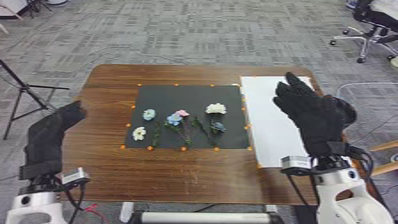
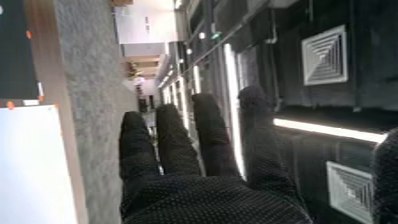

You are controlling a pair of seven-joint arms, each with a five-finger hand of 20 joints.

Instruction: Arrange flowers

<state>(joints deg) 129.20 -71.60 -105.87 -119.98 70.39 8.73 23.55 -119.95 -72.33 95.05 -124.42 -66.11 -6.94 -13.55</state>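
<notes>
Head view: flowers (image 1: 175, 119) are being framed by the black mat's (image 1: 178, 94) edges, with room above; the white sheet (image 1: 269, 115) is being partly hidden by the wide-open right hand (image 1: 311, 117); whether the left hand (image 1: 53, 126) is being opened cannot be told.

Head view: brown table (image 1: 98, 127) on grey patterned carpet (image 1: 204, 35); a black tripod (image 1: 25, 87) stands beyond the table's left side, legs spread, and an office chair (image 1: 380, 19) on a castered base sits well apart from it, toward the far right corner. Pale wooden pieces (image 1: 385, 146) poke in at the right edge, beside the table. Right wrist view: dark ceiling (image 2: 315, 112) overhead, a square vent (image 2: 325, 55) and a second vent of the same kind, long bright light strips (image 2: 329, 131) between and around them.
</notes>
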